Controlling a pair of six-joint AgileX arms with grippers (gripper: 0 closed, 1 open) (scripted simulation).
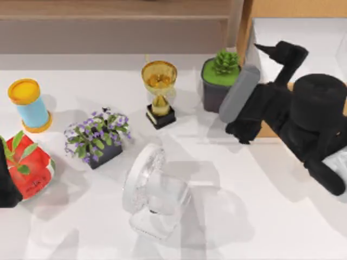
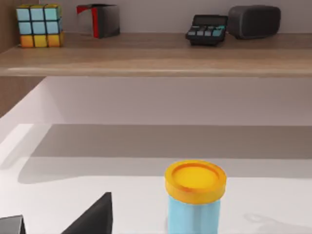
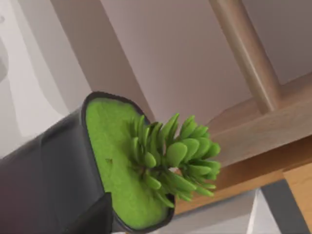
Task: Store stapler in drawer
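The drawer (image 1: 303, 32) stands open at the back right, its white inside showing between orange-brown wooden walls (image 1: 246, 27). My right gripper (image 1: 265, 51) hovers over its left part and points at a potted succulent (image 1: 222, 70). The right wrist view shows one black fingertip (image 3: 95, 214) close to that plant (image 3: 165, 156), with nothing held against it; the gripper looks open. The stapler is hidden. A grey rounded bar (image 1: 238, 93) lies along the right arm beside the pot, and I cannot tell what it is. My left gripper (image 2: 58, 222) is parked open at the table's left edge.
On the table stand a gold trophy (image 1: 159, 81), a pot of purple flowers (image 1: 97, 135), a white fan (image 1: 154, 195), a blue can with a yellow lid (image 1: 30, 105) and a red fruit-like object (image 1: 30, 168). A long wooden shelf (image 2: 156, 53) runs along the back.
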